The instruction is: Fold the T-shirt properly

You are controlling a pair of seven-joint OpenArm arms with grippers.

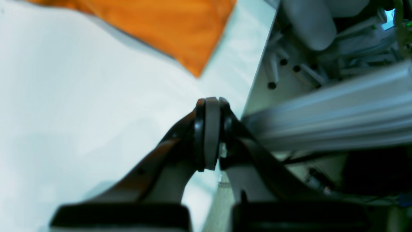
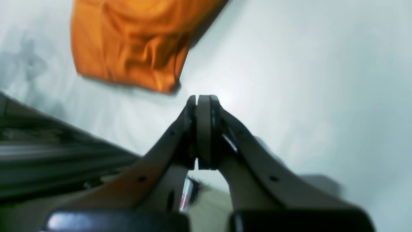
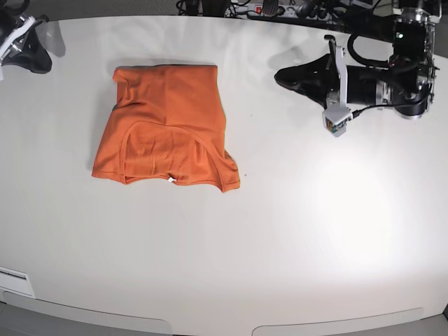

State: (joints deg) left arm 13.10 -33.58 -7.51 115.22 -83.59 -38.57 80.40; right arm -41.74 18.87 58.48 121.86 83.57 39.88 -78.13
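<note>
The orange T-shirt lies folded into a rough rectangle on the white table, left of the middle, with its small white tag at the near edge. A corner of it shows in the left wrist view and a rumpled end in the right wrist view. My left gripper is shut and empty; in the base view it hovers at the back right, well clear of the shirt. My right gripper is shut and empty, at the far back left corner.
Cables and a power strip run along the table's back edge. An aluminium frame bar and hardware lie beyond the table edge by my left gripper. The table's front edge is near the bottom of the base view.
</note>
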